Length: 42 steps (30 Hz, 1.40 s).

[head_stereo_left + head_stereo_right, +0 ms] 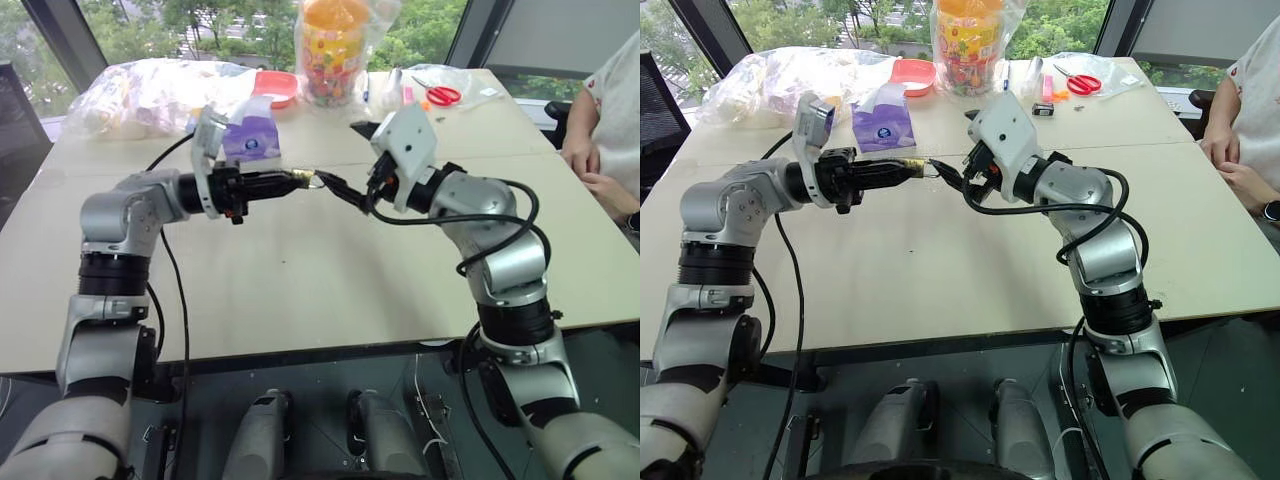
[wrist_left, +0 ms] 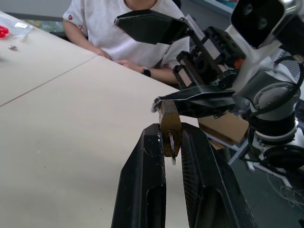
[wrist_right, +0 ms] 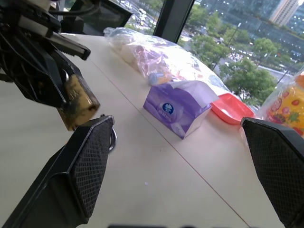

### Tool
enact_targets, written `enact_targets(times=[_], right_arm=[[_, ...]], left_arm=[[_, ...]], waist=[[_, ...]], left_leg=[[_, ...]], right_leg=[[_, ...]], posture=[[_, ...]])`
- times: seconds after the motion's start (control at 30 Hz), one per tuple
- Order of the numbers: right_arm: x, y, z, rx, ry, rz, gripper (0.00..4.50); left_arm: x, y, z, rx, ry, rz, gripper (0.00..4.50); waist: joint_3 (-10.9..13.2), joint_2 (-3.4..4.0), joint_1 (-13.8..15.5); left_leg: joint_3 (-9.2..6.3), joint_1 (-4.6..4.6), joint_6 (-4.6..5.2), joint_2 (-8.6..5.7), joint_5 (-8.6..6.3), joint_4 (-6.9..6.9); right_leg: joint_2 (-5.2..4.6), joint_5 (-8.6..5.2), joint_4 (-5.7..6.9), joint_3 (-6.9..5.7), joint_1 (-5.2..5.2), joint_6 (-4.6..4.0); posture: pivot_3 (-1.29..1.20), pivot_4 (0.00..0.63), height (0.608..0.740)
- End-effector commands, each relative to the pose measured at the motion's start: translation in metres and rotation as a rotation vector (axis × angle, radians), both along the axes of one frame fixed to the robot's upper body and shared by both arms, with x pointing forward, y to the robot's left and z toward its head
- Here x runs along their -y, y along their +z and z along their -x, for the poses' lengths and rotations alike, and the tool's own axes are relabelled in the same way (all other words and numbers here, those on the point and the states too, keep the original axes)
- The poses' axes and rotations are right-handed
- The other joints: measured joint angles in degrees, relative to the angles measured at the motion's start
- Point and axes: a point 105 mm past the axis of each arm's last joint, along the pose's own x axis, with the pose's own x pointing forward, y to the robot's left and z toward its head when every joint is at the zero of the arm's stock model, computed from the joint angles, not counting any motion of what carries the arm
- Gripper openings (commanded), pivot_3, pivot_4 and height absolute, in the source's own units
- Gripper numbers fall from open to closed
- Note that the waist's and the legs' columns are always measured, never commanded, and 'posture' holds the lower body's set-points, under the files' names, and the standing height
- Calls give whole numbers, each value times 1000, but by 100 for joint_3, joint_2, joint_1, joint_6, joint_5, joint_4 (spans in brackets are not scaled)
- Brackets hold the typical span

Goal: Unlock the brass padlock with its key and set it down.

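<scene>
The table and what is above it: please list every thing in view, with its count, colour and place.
Brass padlock: one, yellow-gold, held above the table between the left fingers, key in its keyhole.
Table: one, beige, under both arms.
Tissue pack: one, purple, behind the left arm.
Tray: one, red, far side.
Snack bag: one, orange-yellow, far edge.
Clear plastic bags: several, far left.
Scissors: one, red handles, far right.
Person: one, white shirt, seated at the right.
Left gripper: black fingers, shut on the padlock.
Right gripper: black fingers, open, by the padlock.
</scene>
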Motion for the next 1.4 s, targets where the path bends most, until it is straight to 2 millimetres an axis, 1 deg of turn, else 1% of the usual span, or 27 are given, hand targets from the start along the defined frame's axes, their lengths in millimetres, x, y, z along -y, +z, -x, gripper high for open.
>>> enact_targets(times=[0.03, 0.2, 0.43, 0.57, 0.67, 0.77, 0.83, 0.9, 0.97, 1.0, 1.1, 1.2, 1.33, 1.4], right_arm=[[0, 6, 3, 25, 11, -7, 4436], [-3, -3, 7, -7, 51, 22, 4436], [-5, -5, 9, -18, 81, 39, 4436], [6, -10, 8, -28, 47, 62, 4436], [22, -20, 13, -80, 20, 112, 4436], [43, -36, 23, -202, -26, 180, 4436], [57, -50, 31, -352, -80, 193, 4436], [65, -59, 43, -465, -103, 224, 4436], [69, -64, 48, -542, -138, 226, 4436], [70, -64, 50, -573, -156, 210, 4436], [68, -65, 53, -617, -176, 191, 4436], [66, -67, 55, -632, -185, 199, 4436], [64, -74, 53, -648, -216, 191, 4436], [63, -73, 51, -645, -228, 181, 4500]], left_arm=[[-3, 17, 8, 59, -30, 30, 0], [-3, 19, 8, 71, -30, 32, 0], [-2, 16, 4, 74, -17, 23, 0], [-2, 12, -1, 71, 8, 21, 0], [1, 6, -9, 55, 49, 17, 0], [11, -7, -17, -11, 76, 20, 0], [24, -22, -21, -88, 88, 16, 0], [38, -44, -29, -173, 127, -15, 0], [48, -63, -37, -247, 168, -39, 0], [54, -70, -40, -305, 183, -32, 0], [67, -83, -46, -408, 192, -17, 0], [76, -91, -50, -446, 191, -18, 0], [94, -97, -52, -456, 168, -21, 0], [98, -97, -54, -507, 165, -8, 990]], waist=[[0, 0, 3], [0, 0, 1], [0, 0, 1], [0, 0, 11], [0, 0, 30], [0, -1, 100], [0, -1, 144], [0, -1, 151], [-1, -3, 149], [-2, -4, 148], [-1, -5, 130], [-1, -5, 136], [-1, -5, 149], [-1, -5, 155]], left_leg=[[0, 0, 0, 0, 0, 0], [0, 0, 0, 0, 0, 0], [0, 0, 0, 0, 0, 0], [0, 0, 0, 0, 0, 0], [0, -2, 0, -1, 0, 0], [1, -3, 1, -5, -1, 1], [3, -5, 2, -5, -1, 3], [3, -6, 2, -5, -1, 5], [2, -6, 3, -6, -2, 8], [2, -6, 3, -6, -2, 9], [2, -8, 3, -5, -2, 10], [2, -12, 3, -5, -2, 8], [2, -15, 6, -6, -4, 6], [1, -21, 7, -7, -4, 8]], right_leg=[[0, 0, 0, 0, 0, 0], [0, 0, -1, 0, 0, 0], [0, -1, -2, 0, 0, -1], [-1, -1, -2, 0, 0, -1], [-3, -1, -5, 0, 1, -1], [-9, -2, -8, -1, 2, -1], [-11, -1, -9, -1, 0, -1], [-13, -1, -8, -1, 0, -2], [-18, -1, -8, -2, 3, -2], [-18, -1, -9, -2, 3, -2], [-17, 0, -9, -3, 0, -2], [-15, 0, -9, -5, -6, -1], [-16, 0, -14, -6, -6, -1], [-18, 0, -16, -9, -6, 0]], posture=[[0, 150, 740], [0, 150, 740], [0, 150, 740], [0, 150, 740], [0, 150, 740], [0, 150, 740], [0, 150, 740], [0, 150, 740], [0, 150, 740], [0, 150, 740], [0, 150, 740], [0, 150, 740], [0, 150, 740], [0, 150, 740]])
